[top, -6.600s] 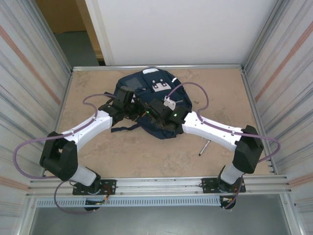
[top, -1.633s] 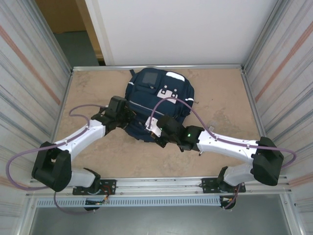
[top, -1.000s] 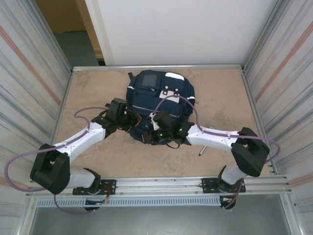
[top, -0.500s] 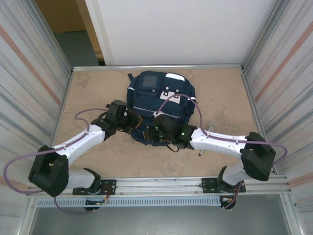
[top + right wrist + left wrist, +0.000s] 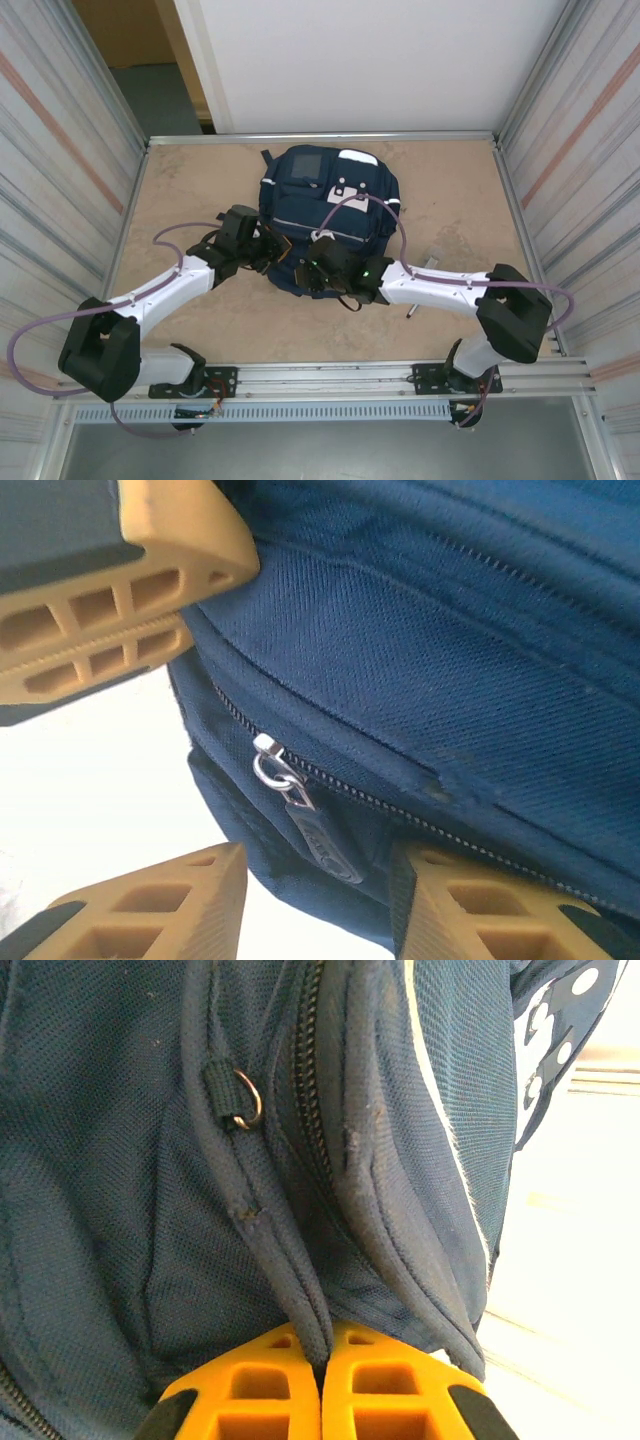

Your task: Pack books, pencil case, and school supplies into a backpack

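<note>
Working on the backpack (image 5: 330, 195), lying on the bench (image 5: 450, 200) at upper centre of the overhead frame. Pinching a fabric fold of it with the left hand (image 5: 322, 1360), fingers pressed together. Holding the right hand (image 5: 325, 865) spread, straddling the zip pull (image 5: 300, 805), with the zip track running upper left to lower right. Probably needing the right hand, the nearer one, closing on that pull.

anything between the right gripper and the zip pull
Nothing visible. The zip pull lies bare on the backpack, inside the open right gripper. The left gripper, shut on a backpack fold, is clear of it.
</note>
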`<action>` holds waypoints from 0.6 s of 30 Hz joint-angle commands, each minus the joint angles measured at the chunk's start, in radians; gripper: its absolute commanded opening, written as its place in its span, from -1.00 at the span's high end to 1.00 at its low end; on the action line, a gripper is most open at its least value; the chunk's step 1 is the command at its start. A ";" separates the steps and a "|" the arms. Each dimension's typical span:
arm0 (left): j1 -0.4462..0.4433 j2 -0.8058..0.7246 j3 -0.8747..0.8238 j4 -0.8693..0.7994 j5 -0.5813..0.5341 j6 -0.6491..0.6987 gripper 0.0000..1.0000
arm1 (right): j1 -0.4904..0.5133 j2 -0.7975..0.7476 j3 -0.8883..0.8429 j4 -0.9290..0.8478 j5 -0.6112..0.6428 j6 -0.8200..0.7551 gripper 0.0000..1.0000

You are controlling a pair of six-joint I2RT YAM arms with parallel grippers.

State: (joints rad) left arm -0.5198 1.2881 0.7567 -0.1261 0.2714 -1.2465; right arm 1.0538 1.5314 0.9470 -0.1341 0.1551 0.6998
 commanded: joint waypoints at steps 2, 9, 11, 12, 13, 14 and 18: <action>-0.018 -0.037 0.001 0.036 0.087 -0.002 1.00 | 0.011 0.034 0.042 -0.005 0.065 0.011 0.18; -0.024 -0.034 0.006 0.039 0.092 -0.002 1.00 | -0.026 0.057 0.056 0.047 0.029 -0.034 0.64; -0.025 -0.035 0.006 0.040 0.090 -0.004 1.00 | -0.027 0.066 0.073 0.029 0.036 -0.046 0.73; -0.026 -0.034 0.007 0.039 0.089 -0.003 1.00 | -0.026 0.068 0.080 0.020 0.043 -0.048 0.80; -0.026 -0.035 0.007 0.039 0.088 -0.003 1.00 | -0.026 0.069 0.081 0.011 0.045 -0.048 0.87; -0.025 -0.035 0.007 0.038 0.085 0.000 1.00 | -0.027 0.067 0.080 0.003 0.048 -0.048 0.94; -0.001 -0.037 0.008 0.022 0.076 0.021 1.00 | -0.026 0.039 0.071 -0.079 0.070 -0.053 1.00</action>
State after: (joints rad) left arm -0.5228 1.2881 0.7567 -0.1215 0.2699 -1.2530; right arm 1.0336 1.5890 0.9985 -0.1455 0.1844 0.6651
